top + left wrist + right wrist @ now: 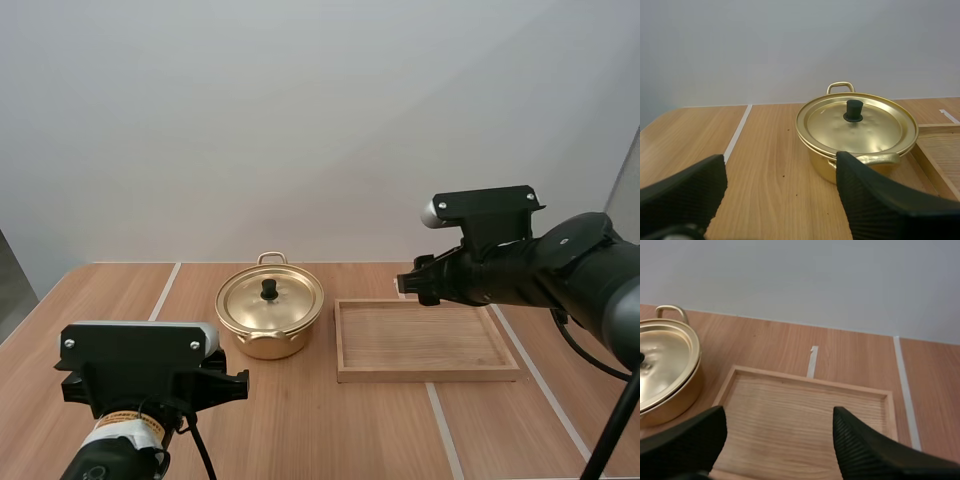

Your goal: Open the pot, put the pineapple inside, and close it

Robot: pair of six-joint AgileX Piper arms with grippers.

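The left end effector [781,172] stands open and empty. Its ribbed fingers [875,200] are well apart, low over the bench [760,145] and aimed left of the pot [821,162] just ahead. The right end effector [779,415] is open too, holding nothing, and hangs above the wooden tray [810,379].

The pot sits on the bench just beside the tray, not touching it. Its lid [875,132] is seated, with the black knob [854,110] upright at the centre. The tray floor is bare wood, and I cannot tell where the pineapple is.

The step in hand looks like the first one: getting the lid off. The left arm seems better placed, but it is only a little above the pot's rim, so it should rise higher before moving in. The fingers should straddle the knob squarely and close on its narrow stem. Then a straight lift keeps the lid from catching the rim and dragging this light-looking pot. The lid is best set down flat with the knob up, so it is easy to pick up again.
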